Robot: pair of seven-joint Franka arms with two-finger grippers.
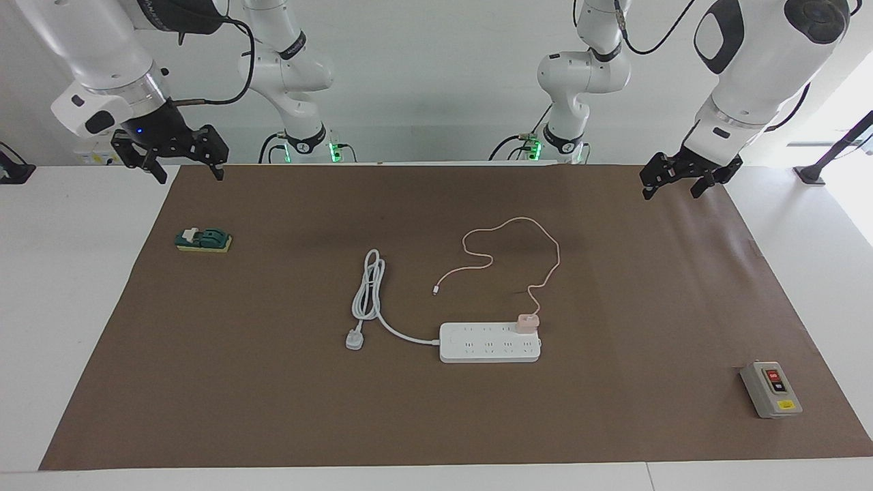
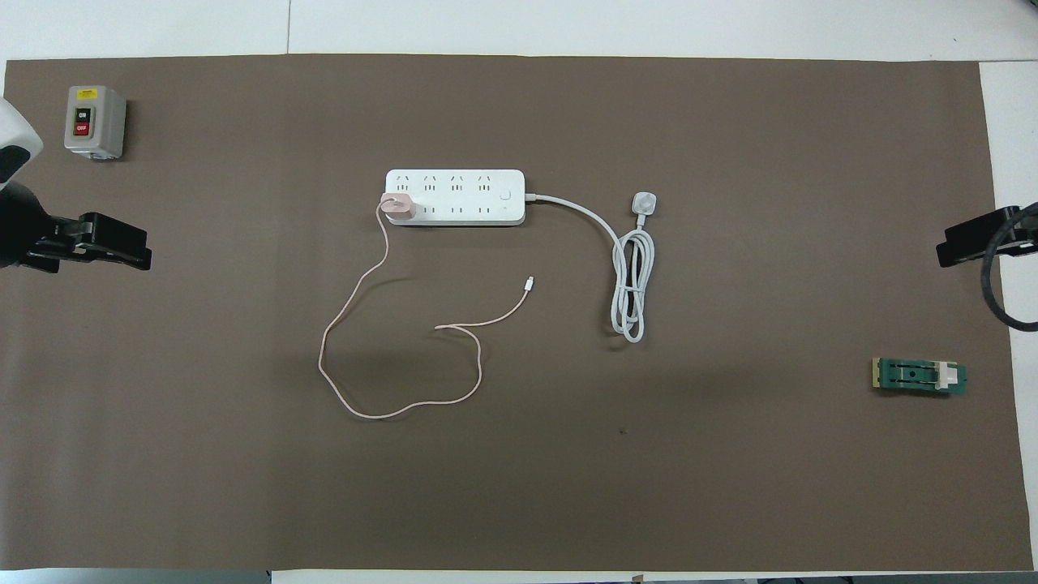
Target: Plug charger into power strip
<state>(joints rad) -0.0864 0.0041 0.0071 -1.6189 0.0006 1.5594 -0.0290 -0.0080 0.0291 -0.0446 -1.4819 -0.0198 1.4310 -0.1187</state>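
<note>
Overhead view: pale pink charger (image 2: pixel 397 207) seated in power strip (image 2: pixel 454 197) at its end socket toward the left arm, near mat centre. Thin pink cable (image 2: pixel 381 324) looping toward 6 o'clock. White three-pin plug (image 2: pixel 645 202) at strip's 3 o'clock. Grey switch box (image 2: pixel 95 122) at 10 o'clock, green part (image 2: pixel 920 376) at 4 o'clock. Brown mat (image 2: pixel 730 487) over white surface (image 2: pixel 568 24). Left end effector (image 1: pixel 675 179) and right end effector (image 1: pixel 181 158) raised over mat edges, fingers spread, empty.
</note>
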